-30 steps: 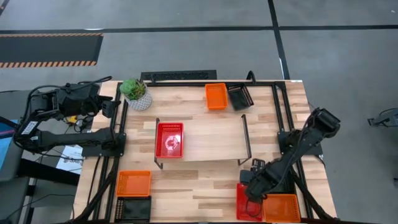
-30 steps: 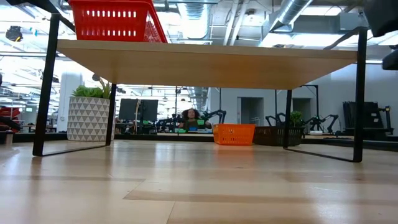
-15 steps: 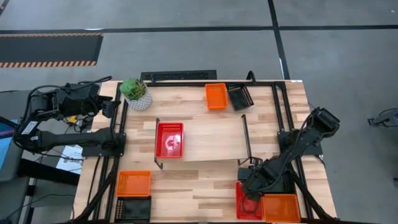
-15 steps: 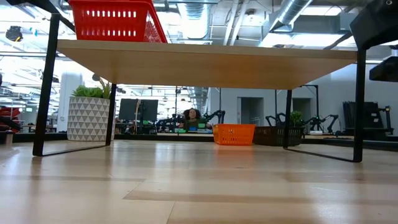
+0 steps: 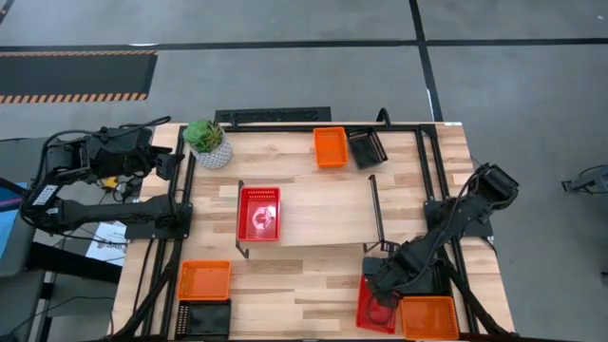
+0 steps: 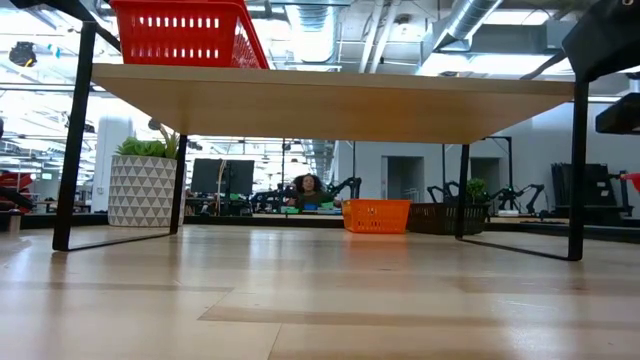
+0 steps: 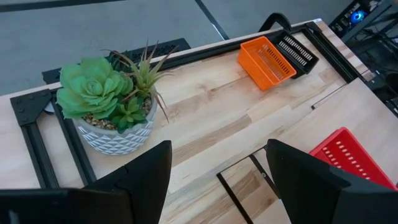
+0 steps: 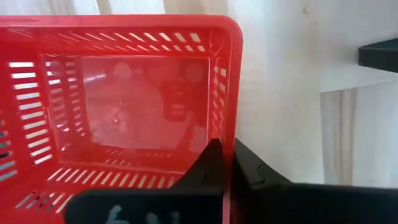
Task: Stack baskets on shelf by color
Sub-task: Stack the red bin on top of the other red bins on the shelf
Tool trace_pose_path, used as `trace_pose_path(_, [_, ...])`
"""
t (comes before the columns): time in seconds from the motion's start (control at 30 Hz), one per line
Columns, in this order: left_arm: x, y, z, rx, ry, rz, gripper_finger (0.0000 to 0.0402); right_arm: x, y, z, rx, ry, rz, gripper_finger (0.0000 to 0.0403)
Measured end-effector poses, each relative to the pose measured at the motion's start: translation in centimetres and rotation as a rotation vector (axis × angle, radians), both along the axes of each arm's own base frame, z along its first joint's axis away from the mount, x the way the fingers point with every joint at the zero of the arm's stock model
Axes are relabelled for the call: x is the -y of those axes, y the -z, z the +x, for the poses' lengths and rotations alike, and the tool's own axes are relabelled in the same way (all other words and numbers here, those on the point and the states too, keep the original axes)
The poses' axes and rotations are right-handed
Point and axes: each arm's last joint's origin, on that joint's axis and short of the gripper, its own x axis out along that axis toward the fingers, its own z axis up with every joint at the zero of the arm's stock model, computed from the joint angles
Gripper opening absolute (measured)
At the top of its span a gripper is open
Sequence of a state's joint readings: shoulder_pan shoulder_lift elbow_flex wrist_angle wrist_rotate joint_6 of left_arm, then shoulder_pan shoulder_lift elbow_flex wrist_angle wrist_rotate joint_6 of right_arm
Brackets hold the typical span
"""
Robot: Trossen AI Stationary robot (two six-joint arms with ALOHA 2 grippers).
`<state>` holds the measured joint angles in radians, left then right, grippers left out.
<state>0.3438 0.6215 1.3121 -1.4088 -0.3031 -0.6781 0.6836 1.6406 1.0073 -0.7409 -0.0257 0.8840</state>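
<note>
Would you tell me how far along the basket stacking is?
Done: red on the shelf. In hand: the right hand is shut on a red basket wall. Left: orange baskets and black baskets on the table; the left hand waits near the plant.

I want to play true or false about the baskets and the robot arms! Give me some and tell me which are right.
1. A red basket sits on the shelf. True.
2. The right gripper pinches a red basket's wall. True.
3. The left gripper holds the plant. False: it is open, holding nothing, at the table's far left corner.
4. An orange basket is on the shelf. False: only a red one is there.
5. An orange basket and a black basket sit side by side at the far edge. True.
</note>
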Motion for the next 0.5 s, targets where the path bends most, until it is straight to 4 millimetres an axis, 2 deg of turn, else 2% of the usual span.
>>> trace_pose_path(0.13, [0.0,0.0,0.0,0.0,0.0,0.0,0.0249,-0.4,-1.0,0.5,0.028,-0.011,0.024,0.0016])
trace_pose_path(0.3, [0.0,0.0,0.0,0.0,0.001,0.0,0.0249,-0.8,-3.8,1.2,0.091,-0.015,0.087,0.0011])
trace_pose_path(0.4, [0.0,0.0,0.0,0.0,0.0,0.0,0.0249,-0.8,-6.5,1.8,0.136,-0.009,0.133,0.0008])
trace_pose_path(0.5, [0.0,0.0,0.0,0.001,0.0,0.0,0.0249,-0.4,-10.2,2.4,0.19,-0.016,0.161,0.0007])
